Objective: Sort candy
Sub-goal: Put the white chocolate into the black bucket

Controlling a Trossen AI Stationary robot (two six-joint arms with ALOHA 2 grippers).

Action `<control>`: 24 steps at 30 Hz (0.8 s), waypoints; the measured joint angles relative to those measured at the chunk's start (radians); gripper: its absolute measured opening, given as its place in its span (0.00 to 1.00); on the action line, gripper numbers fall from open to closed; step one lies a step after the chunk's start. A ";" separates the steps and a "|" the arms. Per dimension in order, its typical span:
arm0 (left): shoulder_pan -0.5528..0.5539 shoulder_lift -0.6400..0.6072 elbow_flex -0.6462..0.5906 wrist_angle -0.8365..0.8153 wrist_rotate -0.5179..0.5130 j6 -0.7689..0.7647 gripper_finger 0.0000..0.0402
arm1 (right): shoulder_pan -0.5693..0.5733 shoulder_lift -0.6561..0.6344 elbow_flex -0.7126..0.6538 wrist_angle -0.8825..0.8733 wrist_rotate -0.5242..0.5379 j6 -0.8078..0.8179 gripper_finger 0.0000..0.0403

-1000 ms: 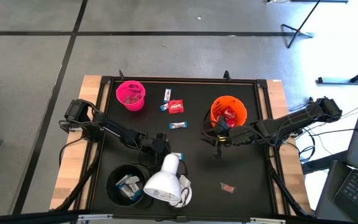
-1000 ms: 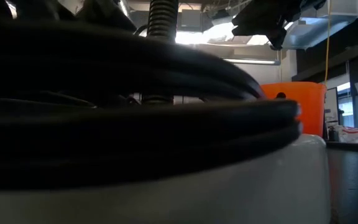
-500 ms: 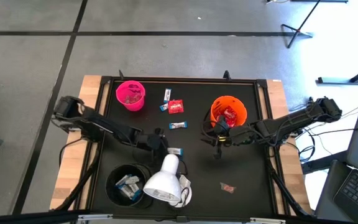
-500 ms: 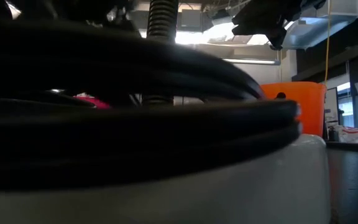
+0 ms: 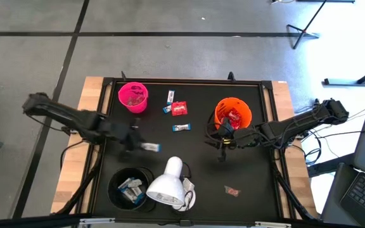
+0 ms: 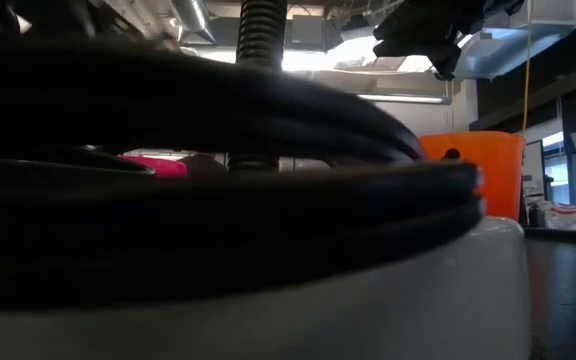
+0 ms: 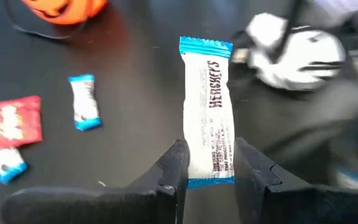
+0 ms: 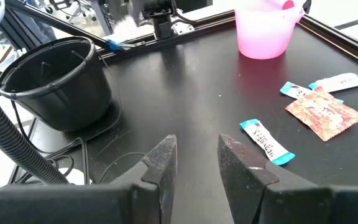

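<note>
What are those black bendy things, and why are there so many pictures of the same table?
They are two robot arms sorting candy, and each picture comes from a different camera. One camera looks straight down on the black table. One sits low on the table, mostly blocked by cables. One rides on each arm's wrist.

The left gripper is pinching a white-and-blue candy bar by one end. From above, that bar is near the table's left side. The right gripper is open and empty, next to the orange cup.

On the table are also a pink cup, a black cup, a white lamp, and loose candies between the pink and orange cups.
</note>
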 joint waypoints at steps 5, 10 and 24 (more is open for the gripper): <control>-0.130 -0.114 0.102 -0.187 0.093 -0.149 0.21 | 0.000 0.000 0.000 0.000 0.000 0.001 0.29; -0.289 -0.117 0.147 -0.199 0.141 -0.262 0.21 | 0.000 0.000 0.000 0.000 0.000 0.024 0.29; -0.490 0.123 0.147 -0.007 0.211 -0.476 0.23 | 0.000 0.000 0.000 0.000 0.022 0.052 0.29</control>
